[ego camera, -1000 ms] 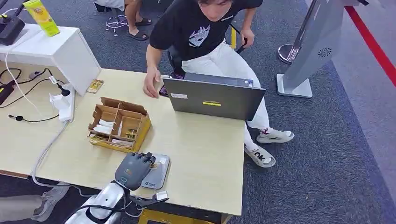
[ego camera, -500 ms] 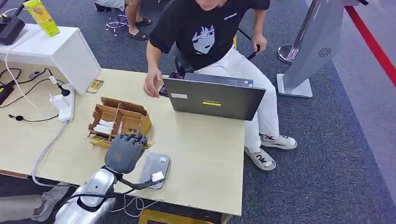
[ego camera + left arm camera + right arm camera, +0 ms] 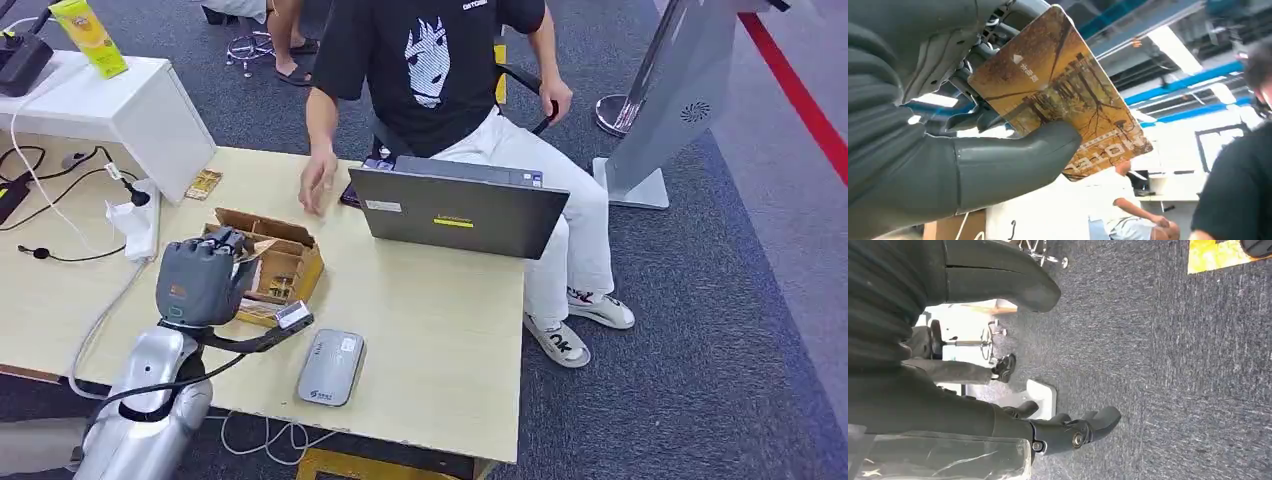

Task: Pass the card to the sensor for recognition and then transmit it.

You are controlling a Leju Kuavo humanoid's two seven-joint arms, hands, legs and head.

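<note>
Amber-brown card (image 3: 1060,97) pinched between thick thumb and darker fingers (image 3: 998,32) of left hand (image 3: 198,282), raised above the table (image 3: 440,330) just in front of the cardboard tray (image 3: 290,262); grey sensor (image 3: 331,367) lying flat near the table's front edge, apart from the hand and off to its right.

Step in hand, by judgement — presenting the card, either back over the sensor or on toward the person (image 3: 440,70) seated behind the laptop (image 3: 460,212); best done by keeping the pinch firm near the card's edge so most of the face stays free; card face held level and close when over the sensor, without scraping the casing; wrist kept steady, tray corner avoided on any sweep.

Head view gives layout — hand, tray, sensor, laptop — but hides most of the card behind the hand's back; left wrist view gives the grip itself and the printed tree picture, with ceiling lights behind.

Right hand (image 3: 998,390) hanging over grey carpet, fingers apart and holding nothing.
</note>
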